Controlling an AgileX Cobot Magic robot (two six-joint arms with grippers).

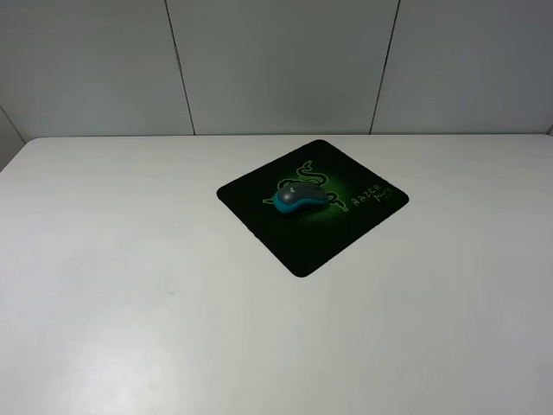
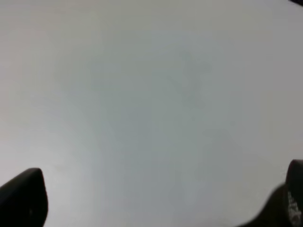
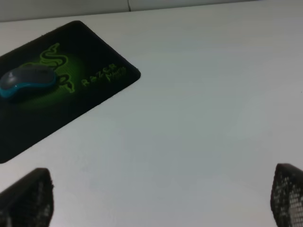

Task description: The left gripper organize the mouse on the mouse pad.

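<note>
The left pincer [image 2: 156, 198], jaws wide apart and empty over bare worktop [image 2: 151, 94], has the mouse [image 1: 300, 197] lying on the mouse pad [image 1: 346, 233] well away, so probably little remains beyond staying clear.

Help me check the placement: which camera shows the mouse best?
The exterior high view: the mouse is sharp and whole, lying on the mouse pad over its green logo. The right wrist view shows it blurrier, near the frame edge. The left wrist view shows only bare table.
</note>
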